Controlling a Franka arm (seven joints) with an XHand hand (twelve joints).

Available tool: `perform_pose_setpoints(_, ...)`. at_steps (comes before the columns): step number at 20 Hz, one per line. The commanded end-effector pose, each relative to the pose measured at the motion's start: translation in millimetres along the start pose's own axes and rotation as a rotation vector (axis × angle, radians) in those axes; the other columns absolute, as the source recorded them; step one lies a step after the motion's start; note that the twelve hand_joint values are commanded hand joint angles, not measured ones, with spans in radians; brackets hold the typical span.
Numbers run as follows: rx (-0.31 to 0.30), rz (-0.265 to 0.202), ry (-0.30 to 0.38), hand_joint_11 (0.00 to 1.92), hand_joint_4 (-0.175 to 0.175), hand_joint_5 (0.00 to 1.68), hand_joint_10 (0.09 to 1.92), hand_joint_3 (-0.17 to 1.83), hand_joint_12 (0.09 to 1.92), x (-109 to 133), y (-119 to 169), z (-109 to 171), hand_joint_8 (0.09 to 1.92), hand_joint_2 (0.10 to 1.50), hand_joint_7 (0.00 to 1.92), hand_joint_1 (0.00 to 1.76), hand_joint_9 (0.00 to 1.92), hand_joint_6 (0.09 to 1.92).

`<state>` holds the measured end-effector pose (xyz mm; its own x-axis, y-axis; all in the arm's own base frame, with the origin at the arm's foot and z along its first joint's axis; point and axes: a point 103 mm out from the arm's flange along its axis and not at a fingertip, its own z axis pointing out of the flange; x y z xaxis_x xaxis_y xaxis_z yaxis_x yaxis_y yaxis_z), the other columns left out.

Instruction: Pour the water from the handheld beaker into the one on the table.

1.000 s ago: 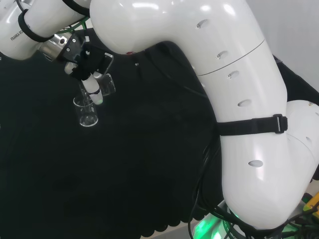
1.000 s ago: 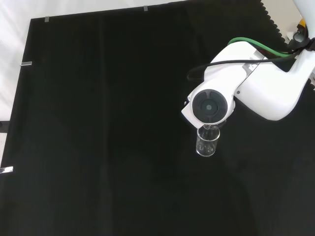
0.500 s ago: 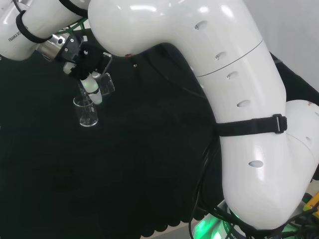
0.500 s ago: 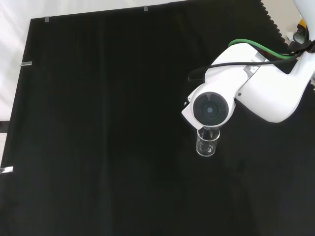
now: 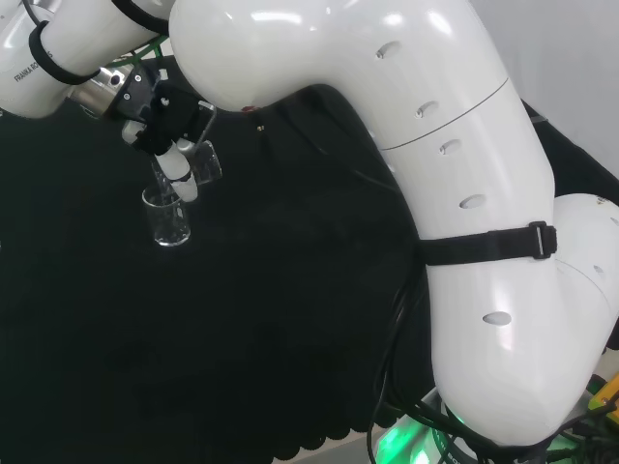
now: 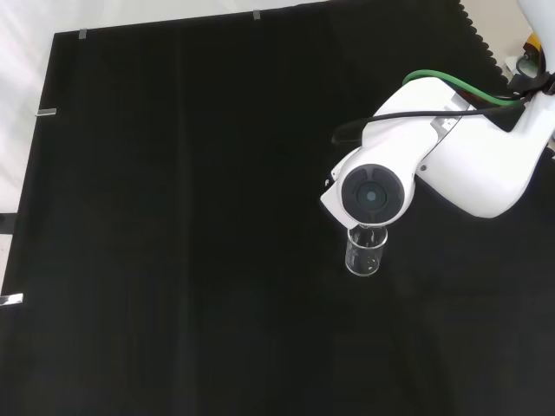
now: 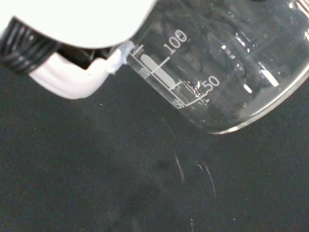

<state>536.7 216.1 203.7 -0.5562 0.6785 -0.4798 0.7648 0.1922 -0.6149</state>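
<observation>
Head view: on the counter [image 5: 242,319] stands a clear beaker [image 5: 169,217]; just above and behind it, the hand [image 5: 160,116] has its fingers [image 5: 179,164] clamped on a tilted handheld beaker [image 5: 205,162].

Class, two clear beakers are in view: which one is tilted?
The beaker held in the hand is tilted; the other beaker stands upright on the cloth.

The arm [image 5: 455,193] is glossy white with rounded links, small oval holes along its side and a black strap [image 5: 488,244] around it. One link ends in a round grey cap [image 6: 371,195] (dark, with rings), and a green cable [image 6: 455,82] and black cables run along the arm. The hand [image 5: 166,121] is black with white fingers [image 5: 179,169].
</observation>
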Motion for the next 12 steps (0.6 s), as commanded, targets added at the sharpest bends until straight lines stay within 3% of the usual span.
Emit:
perform_pose_setpoints(1,0.0,0.001,-0.001,1.27,-0.175,1.41,0.09,0.45,0.75,0.1,-0.5,-0.2,0.15,0.72,1.51,1.32,1.64,0.3)
perform_pose_setpoints(12,0.007,-0.004,0.001,1.28,-0.175,1.41,0.09,0.45,0.75,1.9,-0.6,0.4,0.16,0.72,1.51,1.32,1.64,0.31)
